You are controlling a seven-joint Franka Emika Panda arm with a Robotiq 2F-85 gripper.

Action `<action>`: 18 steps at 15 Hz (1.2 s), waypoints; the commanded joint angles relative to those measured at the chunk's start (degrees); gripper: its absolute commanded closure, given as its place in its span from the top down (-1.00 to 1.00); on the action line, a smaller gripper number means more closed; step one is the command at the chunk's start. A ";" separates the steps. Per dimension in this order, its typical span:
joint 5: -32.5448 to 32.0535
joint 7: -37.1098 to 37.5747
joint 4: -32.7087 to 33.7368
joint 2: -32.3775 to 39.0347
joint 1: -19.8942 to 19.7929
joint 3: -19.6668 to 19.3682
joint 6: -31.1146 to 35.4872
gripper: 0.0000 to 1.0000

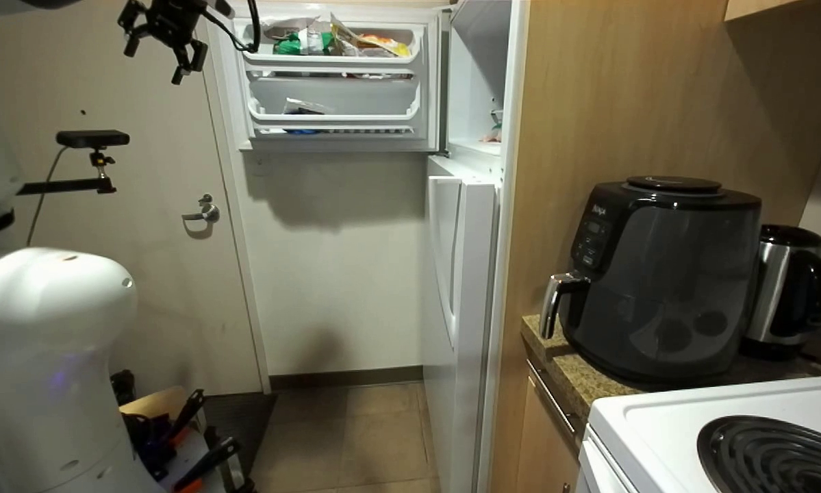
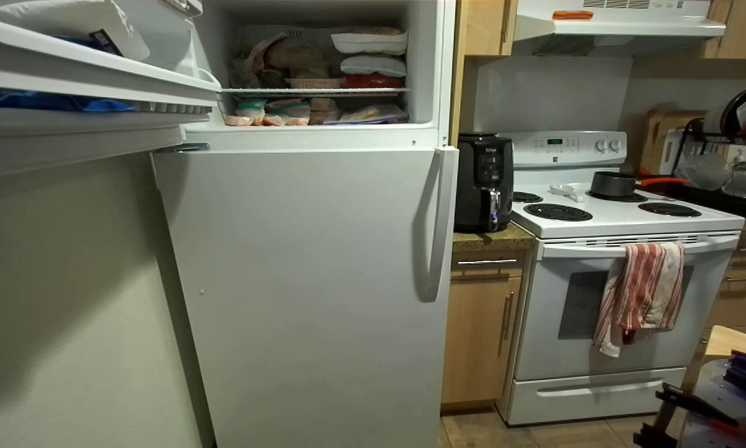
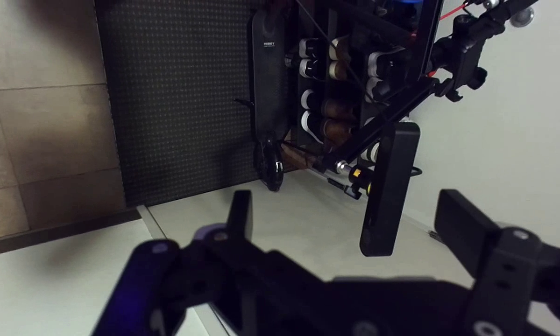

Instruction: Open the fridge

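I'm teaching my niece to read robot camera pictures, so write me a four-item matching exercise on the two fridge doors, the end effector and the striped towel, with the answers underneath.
Column one
1. Upper fridge door
2. Lower fridge door
3. End effector
4. Striped towel

Column two
A. Jaws apart, gripping nothing
B. Draped over the oven handle
C. Swung open
D. Shut

Right pairs: 1-C, 2-D, 3-A, 4-B

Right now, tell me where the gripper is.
In an exterior view, the gripper shows at upper left, just left of the fridge's open upper door.
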 commanded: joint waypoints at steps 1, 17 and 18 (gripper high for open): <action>1.56 1.03 -7.42 -5.92 -5.52 4.87 1.71 1.00; -24.66 -15.81 -13.77 -7.63 -15.57 17.79 6.52 1.00; -25.65 -16.42 -15.04 -7.83 -15.55 18.02 8.50 1.00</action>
